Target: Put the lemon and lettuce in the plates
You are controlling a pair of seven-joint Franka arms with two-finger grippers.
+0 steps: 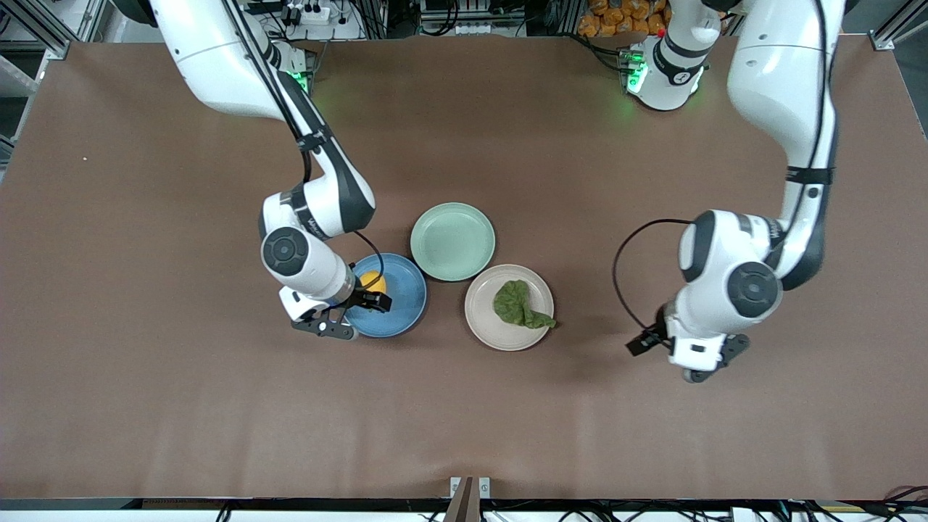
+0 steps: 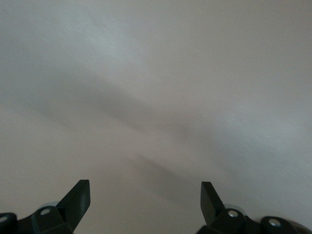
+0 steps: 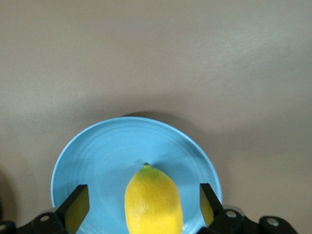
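The lemon (image 1: 372,281), yellow and oval, lay in the blue plate (image 1: 401,308) toward its 10 o'clock rim in the front view. The lettuce (image 1: 519,304), a dark green wrinkled leaf, lay flat in the beige-pink plate (image 1: 484,321), tail pointing toward 4 o'clock over the rim.

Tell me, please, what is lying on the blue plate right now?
The lemon lies on the blue plate, below the right gripper's open fingers. The gripper covers part of the plate in the front view; nothing else shows on it.
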